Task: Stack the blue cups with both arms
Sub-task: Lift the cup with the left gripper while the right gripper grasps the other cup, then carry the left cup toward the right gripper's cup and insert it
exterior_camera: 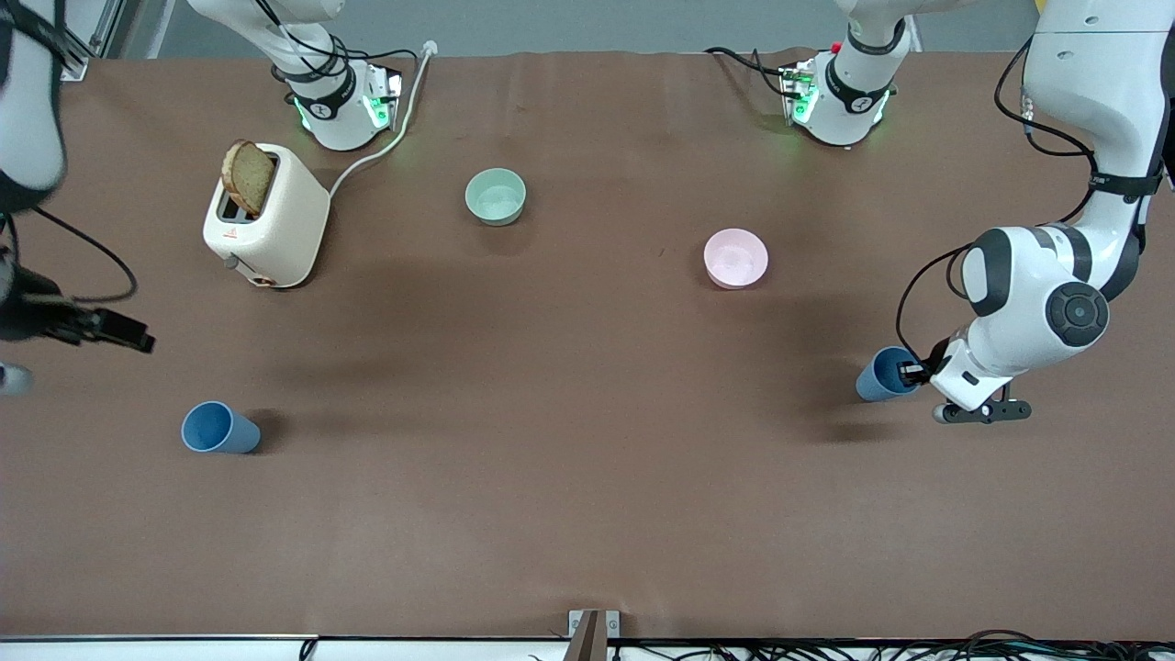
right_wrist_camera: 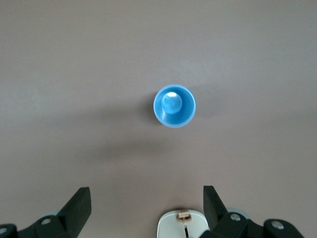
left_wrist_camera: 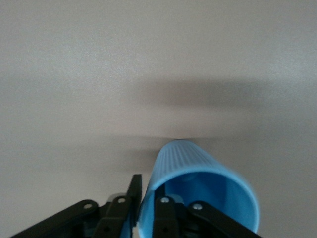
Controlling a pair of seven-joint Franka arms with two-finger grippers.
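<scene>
brown table (exterior_camera: 587, 477), left end effector (left_wrist_camera: 146, 208) pinching one blue cup's (left_wrist_camera: 198, 188) rim, right end effector (right_wrist_camera: 147, 208) spread open above other blue cup (right_wrist_camera: 174, 106)

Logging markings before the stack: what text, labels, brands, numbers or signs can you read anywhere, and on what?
No readable text anywhere.
Cream plastic toaster: small red mark on its front face, too small to read.
Two plain blue tapered plastic cups: no markings.
Pale green bowl, pink bowl: none.
Brown table: none.

Blue cups (exterior_camera: 220, 429) (exterior_camera: 883, 374); pale green bowl (exterior_camera: 496, 196); pink bowl (exterior_camera: 735, 258); cream toaster (exterior_camera: 266, 216).
</scene>
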